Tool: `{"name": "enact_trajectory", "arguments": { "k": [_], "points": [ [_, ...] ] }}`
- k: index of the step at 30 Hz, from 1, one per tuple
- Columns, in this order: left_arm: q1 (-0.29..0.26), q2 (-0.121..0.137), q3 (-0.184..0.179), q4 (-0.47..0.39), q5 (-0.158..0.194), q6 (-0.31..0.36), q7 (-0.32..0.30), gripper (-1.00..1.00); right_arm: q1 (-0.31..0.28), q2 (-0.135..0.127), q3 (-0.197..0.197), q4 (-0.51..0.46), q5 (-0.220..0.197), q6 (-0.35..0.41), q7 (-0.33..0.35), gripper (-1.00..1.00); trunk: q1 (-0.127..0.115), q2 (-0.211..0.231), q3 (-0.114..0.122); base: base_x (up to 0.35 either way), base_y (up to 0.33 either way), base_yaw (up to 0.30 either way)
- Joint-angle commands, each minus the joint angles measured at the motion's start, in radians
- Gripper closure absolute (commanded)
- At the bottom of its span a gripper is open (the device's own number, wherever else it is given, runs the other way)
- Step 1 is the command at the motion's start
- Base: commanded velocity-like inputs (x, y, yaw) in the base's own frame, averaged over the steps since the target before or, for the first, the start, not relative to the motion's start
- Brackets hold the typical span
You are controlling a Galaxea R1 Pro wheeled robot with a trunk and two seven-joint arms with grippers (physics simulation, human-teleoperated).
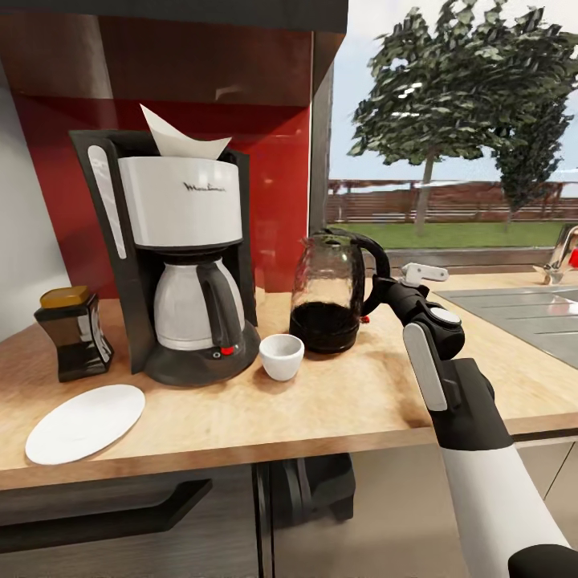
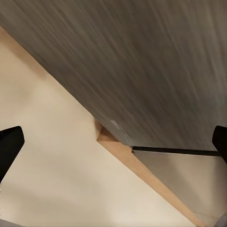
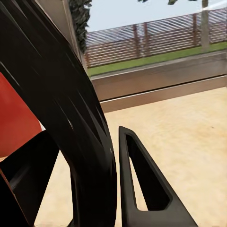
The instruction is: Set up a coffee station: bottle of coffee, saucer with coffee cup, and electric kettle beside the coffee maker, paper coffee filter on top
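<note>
Electric kettle (image 1: 327, 293) is standing on the countertop (image 1: 361, 401) just right of the coffee maker (image 1: 181, 257), coffee cup (image 1: 281, 356) between them; right gripper (image 1: 382, 291) has its jaws closed around the kettle's black handle (image 3: 71, 118); left gripper's fingers (image 2: 9, 146) spread wide, holding nothing. Looks like the kettle step is wrapping up; next I'd let go, then get the cup onto the saucer (image 1: 85, 423), which lies well off by the coffee bottle (image 1: 73, 333).

White coffee cup (image 1: 281, 355), white saucer (image 1: 85, 422), red backsplash (image 1: 281, 177), wood-grain countertop (image 1: 337, 401)
</note>
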Motion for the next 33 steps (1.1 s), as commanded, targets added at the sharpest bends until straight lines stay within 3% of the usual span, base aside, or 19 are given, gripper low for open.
{"name": "enact_trajectory", "arguments": {
  "k": [1,33],
  "points": [
    [0.000,0.000,-0.004,-0.001,0.003,-0.007,-0.001,-1.00,-0.001,-0.001,0.002,-0.001,-0.008,0.002,-0.011,1.00,0.000,0.000,-0.001,0.000,0.000,0.000],
    [0.000,0.000,-0.004,-0.001,0.003,-0.007,-0.001,-1.00,-0.001,-0.001,0.002,0.000,-0.008,0.003,-0.011,1.00,0.000,0.000,-0.010,0.000,0.000,0.000]
  ]
}}
